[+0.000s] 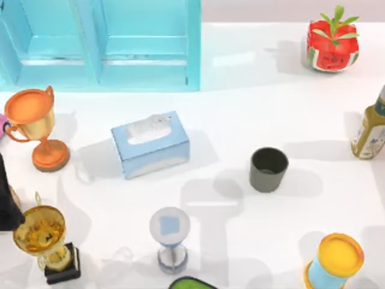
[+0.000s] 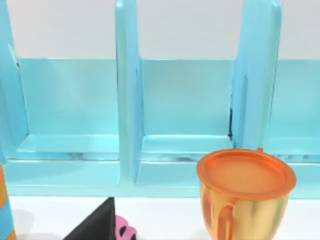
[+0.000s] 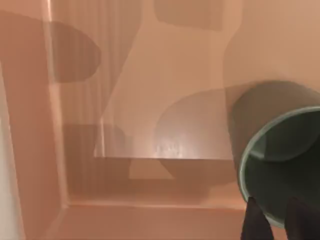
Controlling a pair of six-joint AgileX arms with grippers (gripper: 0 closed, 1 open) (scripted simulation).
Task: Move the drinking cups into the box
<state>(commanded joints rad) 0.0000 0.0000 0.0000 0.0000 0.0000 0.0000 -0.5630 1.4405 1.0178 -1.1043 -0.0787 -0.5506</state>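
Right gripper point(image 3: 274, 216): your fingers pinch a drinking cup's point(image 3: 280, 165) rim over the box's point(image 3: 150, 100) floor.
Second cup point(image 1: 268, 169): upright on table point(image 1: 240, 90).
Left gripper: you cannot tell its state.

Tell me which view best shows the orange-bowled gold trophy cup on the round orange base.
Top view: the orange-bowled gold trophy cup shows whole, bowl to base, at left before the blue shelf. The left wrist view catches its bowl and one handle.

The right gripper point(image 3: 272, 220) is showing two dark, blunt fingers point(image 3: 253, 220). The left arm point(image 1: 7, 198) is appearing as a plain black shape beside the gold trophy point(image 1: 42, 238).
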